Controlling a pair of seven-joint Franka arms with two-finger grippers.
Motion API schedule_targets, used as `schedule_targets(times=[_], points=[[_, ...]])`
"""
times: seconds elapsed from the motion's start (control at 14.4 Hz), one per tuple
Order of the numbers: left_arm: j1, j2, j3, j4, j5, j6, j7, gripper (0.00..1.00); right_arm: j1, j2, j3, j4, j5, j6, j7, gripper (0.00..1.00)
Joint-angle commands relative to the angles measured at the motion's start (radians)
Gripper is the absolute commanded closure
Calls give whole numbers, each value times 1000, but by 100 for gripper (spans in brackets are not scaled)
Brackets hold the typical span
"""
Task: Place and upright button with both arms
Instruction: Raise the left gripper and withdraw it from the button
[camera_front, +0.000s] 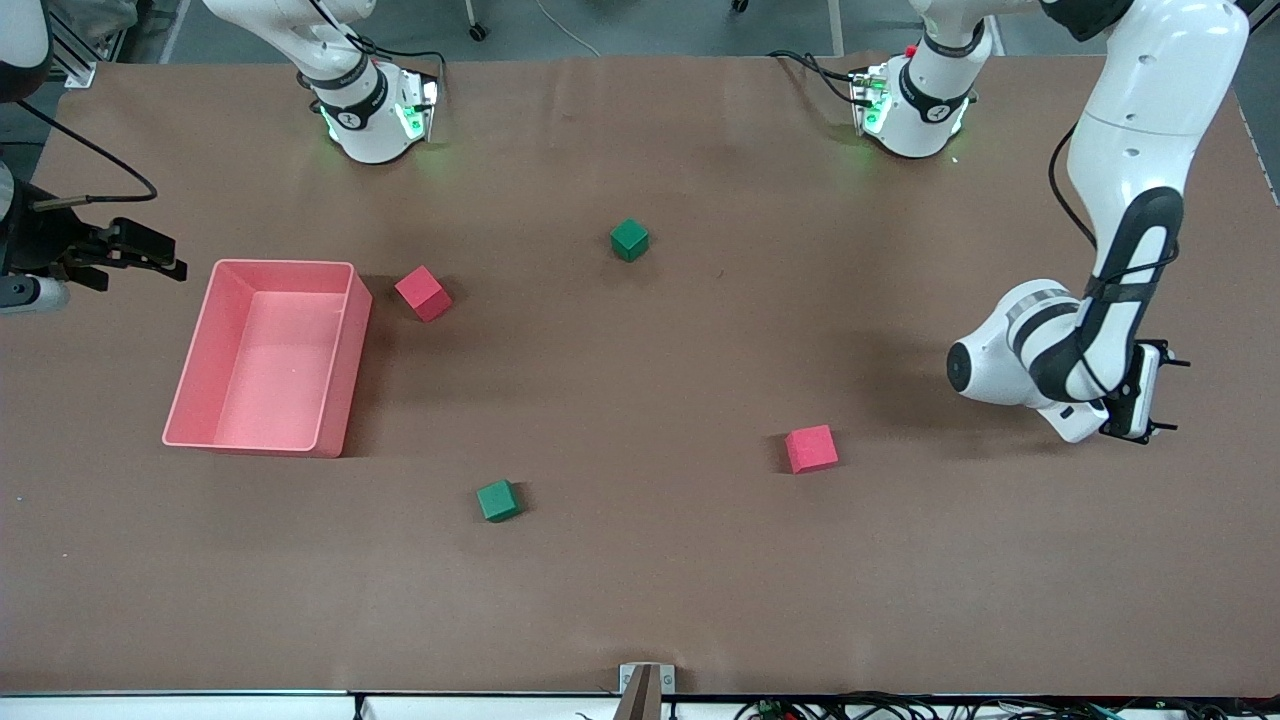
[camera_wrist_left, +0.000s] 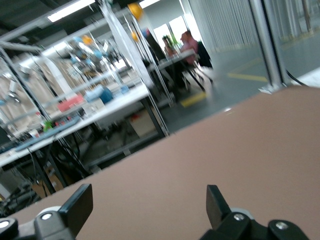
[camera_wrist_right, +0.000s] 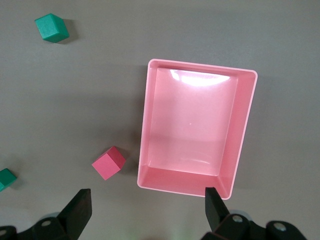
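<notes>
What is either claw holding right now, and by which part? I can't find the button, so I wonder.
Nothing is held. The left claw and the right claw both stand open with nothing between their fingers.

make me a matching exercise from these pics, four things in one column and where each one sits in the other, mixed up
Things:
1. pink bin
2. red cube
3. green cube
4. left gripper

Places or states:
A. between the two arm bases, farthest of the cubes from the front camera
B. toward the right arm's end of the table, nothing in it
C. open, at the left arm's end of the table
D. toward the left arm's end, nearer to the front camera than the other red cube

Pairs: 1-B, 2-D, 3-A, 4-C
</notes>
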Motion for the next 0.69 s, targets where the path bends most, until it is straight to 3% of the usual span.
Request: schedule_targets(times=[0.0, 0.42, 0.62], points=[[11, -39, -10, 54, -119, 77, 183, 0, 3, -1, -3, -7, 12, 6, -9, 0], [8, -68, -47, 249, -539, 94, 654, 0, -2, 2, -3, -1, 11, 20, -12, 0], [5, -108, -47, 302, -748, 85, 876, 0, 1, 2, -3, 4, 8, 23, -12, 0]])
